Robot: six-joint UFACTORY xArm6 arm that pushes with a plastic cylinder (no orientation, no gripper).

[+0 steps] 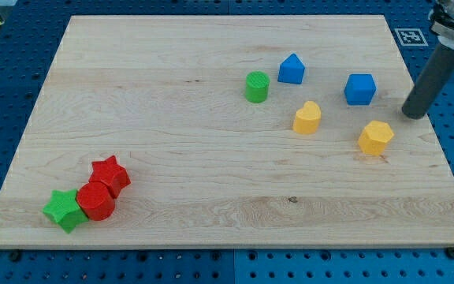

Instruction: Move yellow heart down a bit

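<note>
Yellow heart (307, 117) sits right of centre on the bench (172, 158), below the blue blocks. Your tip (413, 115) stands well right, off it. No fingers fitted. Light, rigid, slides easily; push its top edge.

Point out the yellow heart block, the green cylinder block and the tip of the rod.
yellow heart block (307, 117), camera view, top face.
green cylinder block (256, 86), camera view, round top.
my tip (413, 114), camera view, rod's lower end, right of both.
</note>
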